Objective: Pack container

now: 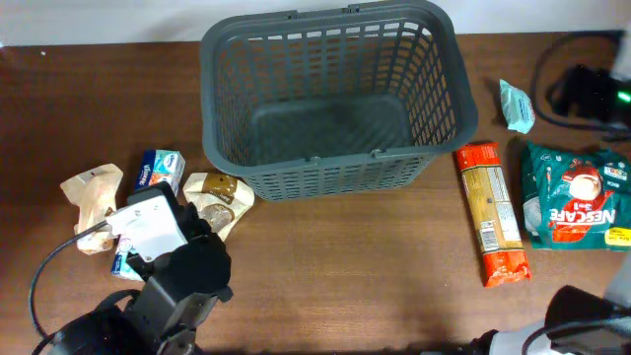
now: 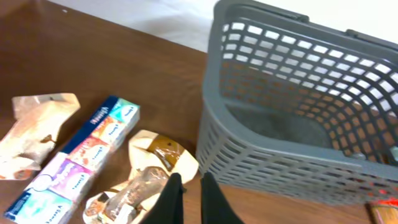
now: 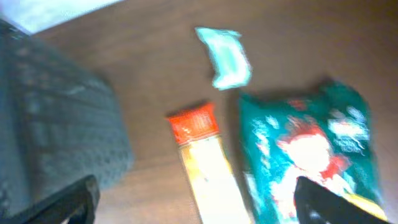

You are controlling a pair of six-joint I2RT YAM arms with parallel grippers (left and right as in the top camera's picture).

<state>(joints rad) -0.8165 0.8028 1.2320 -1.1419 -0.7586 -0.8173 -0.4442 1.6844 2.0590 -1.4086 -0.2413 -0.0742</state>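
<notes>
Left fingers (image 2: 171,199): drawn close, only a slit between them, nothing seen pinched. Their tips hang over the near edge of a crinkled beige-and-brown plastic snack packet (image 2: 140,183) lying flat on the dark brown wooden counter (image 2: 124,68). It is probably the first pick, being the item closest to them, though they would have to spread before taking it. Left of the fingers, touching that packet, is a long blue-and-pastel cardboard tissue multipack (image 2: 74,155). Further left is a crumpled pale beige paper-like packet (image 2: 34,134). Ahead and right of the fingers stands the large dark grey slotted plastic basket (image 2: 261,158), upright, open side up, nothing inside as far as the overhead view shows, so packing looks unstarted. Right fingers (image 3: 68,202): spread wide, empty, poised high. Between them lies a long orange-and-yellow plastic pasta packet (image 3: 205,162), with a green foil coffee bag (image 3: 305,143) toward the right finger. A small pale teal sachet (image 3: 227,59) lies beyond, and the basket's wall is off to the left. The groceries flank the basket in two groups, apparently one per arm.
</notes>
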